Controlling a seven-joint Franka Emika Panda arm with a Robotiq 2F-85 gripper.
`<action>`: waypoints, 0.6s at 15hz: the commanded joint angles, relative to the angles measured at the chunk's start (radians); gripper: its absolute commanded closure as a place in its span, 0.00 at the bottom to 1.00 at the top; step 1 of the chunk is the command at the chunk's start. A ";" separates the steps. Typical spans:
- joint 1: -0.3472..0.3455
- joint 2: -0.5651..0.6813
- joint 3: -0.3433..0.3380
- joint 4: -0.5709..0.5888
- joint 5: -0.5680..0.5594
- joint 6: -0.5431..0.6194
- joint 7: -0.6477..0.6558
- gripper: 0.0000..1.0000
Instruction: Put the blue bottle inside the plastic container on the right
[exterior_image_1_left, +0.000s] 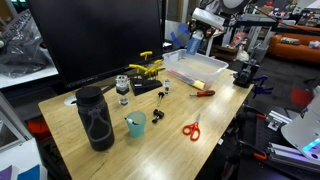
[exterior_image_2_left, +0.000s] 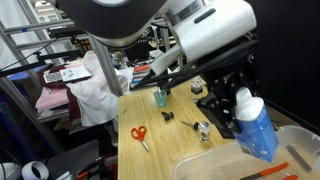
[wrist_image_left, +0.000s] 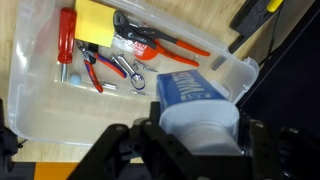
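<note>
My gripper (wrist_image_left: 198, 132) is shut on the blue bottle (wrist_image_left: 190, 90), which has a white cap. It holds the bottle above the translucent plastic container (wrist_image_left: 60, 110). The bottle hangs slightly tilted between the fingers, cap facing up. In both exterior views the gripper (exterior_image_1_left: 192, 42) (exterior_image_2_left: 236, 112) hangs over the container (exterior_image_1_left: 196, 68) (exterior_image_2_left: 300, 140) with the bottle (exterior_image_1_left: 183, 38) (exterior_image_2_left: 258, 128) clear of its floor.
The container holds a red screwdriver (wrist_image_left: 66, 42), a yellow block (wrist_image_left: 94, 22) and red-handled pliers (wrist_image_left: 150, 45). On the table stand a big black flask (exterior_image_1_left: 95, 118), a teal cup (exterior_image_1_left: 135, 124), red scissors (exterior_image_1_left: 191, 129), yellow T-handle hex keys (exterior_image_1_left: 148, 68) and a red-handled tool (exterior_image_1_left: 203, 93).
</note>
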 joint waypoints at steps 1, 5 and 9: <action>0.015 0.135 -0.027 0.093 0.014 0.070 0.066 0.60; 0.048 0.285 -0.073 0.197 0.094 0.101 0.037 0.60; 0.073 0.412 -0.122 0.293 0.173 0.085 0.022 0.60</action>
